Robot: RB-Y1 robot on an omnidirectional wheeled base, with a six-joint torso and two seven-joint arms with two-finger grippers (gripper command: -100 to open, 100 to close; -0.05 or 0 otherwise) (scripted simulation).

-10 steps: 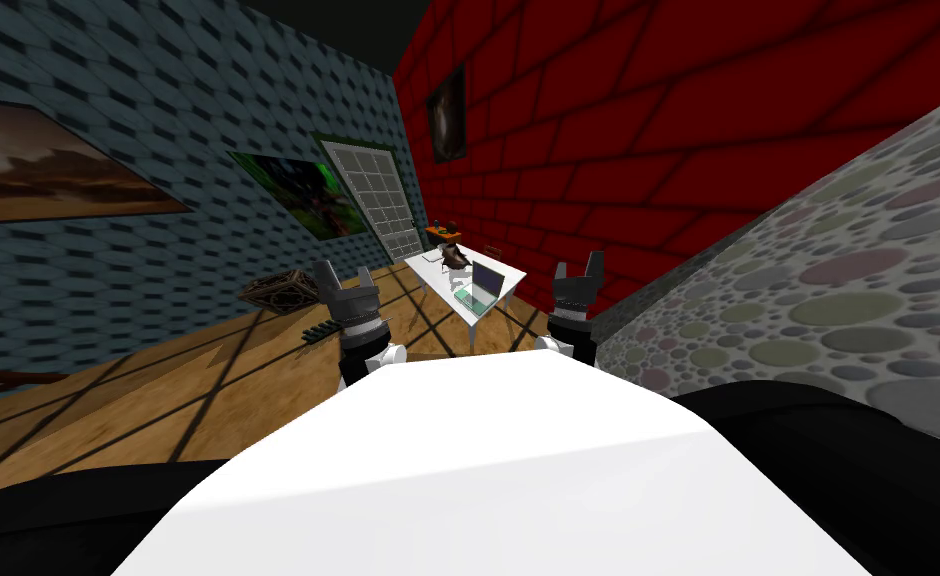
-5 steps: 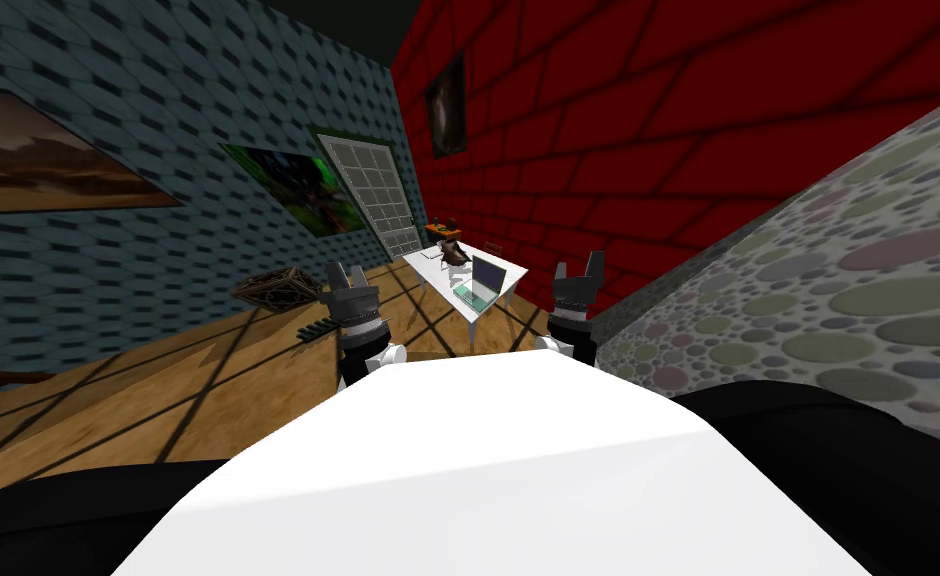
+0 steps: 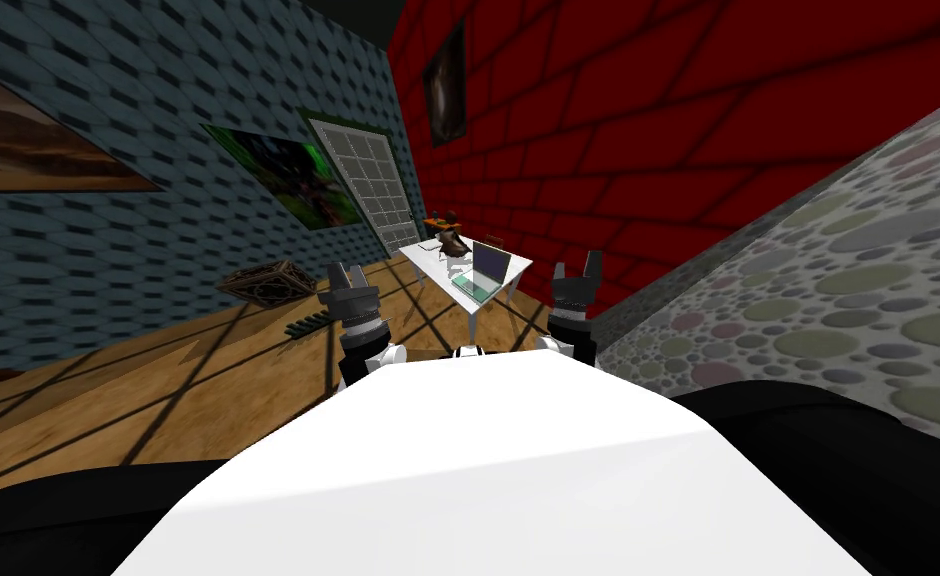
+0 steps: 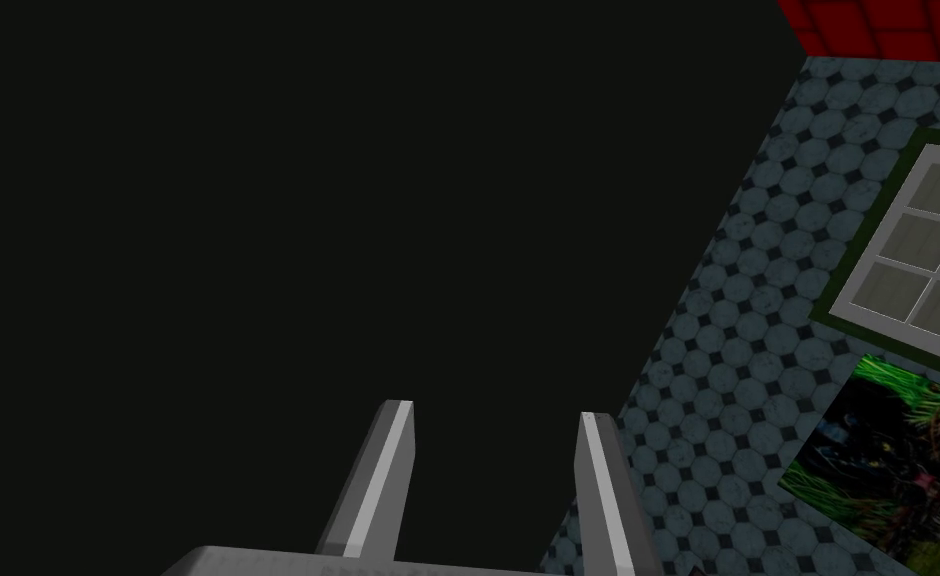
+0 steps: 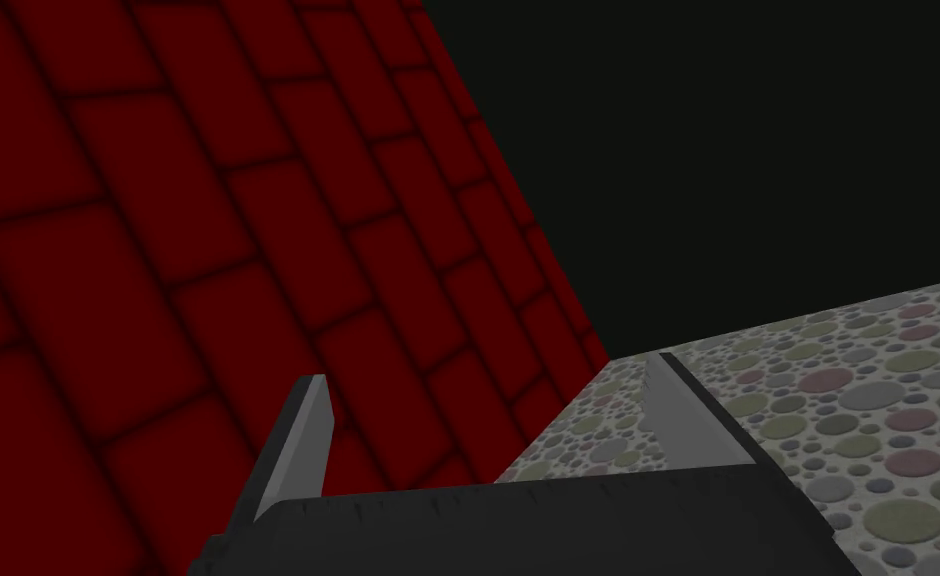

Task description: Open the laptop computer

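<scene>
Well ahead, across a wooden floor crossed by dark shadow lines, a white table is seen standing close to a red brick wall. On the near end of the table the laptop is placed, its lid raised nearly upright and its pale green base lying flat on the tabletop. Behind the laptop, further along the table, a dark brown object is set; what it is cannot be told. Past the table's far end a small orange piece is seen with small dark items on it, too small to be named. Off to the left of the table, near a blue-grey tiled wall, a wooden crate is placed on the floor; whether anything is held inside it cannot be told. A dark ridged object lies on the floor just in front of the crate. Both arms are held low and forward, well short of the table, with nothing gripped. The left gripper is raised with its two fingers spread apart, and the right gripper is likewise held up with its fingers parted. The laptop is seen between the two grippers, well beyond both.
</scene>
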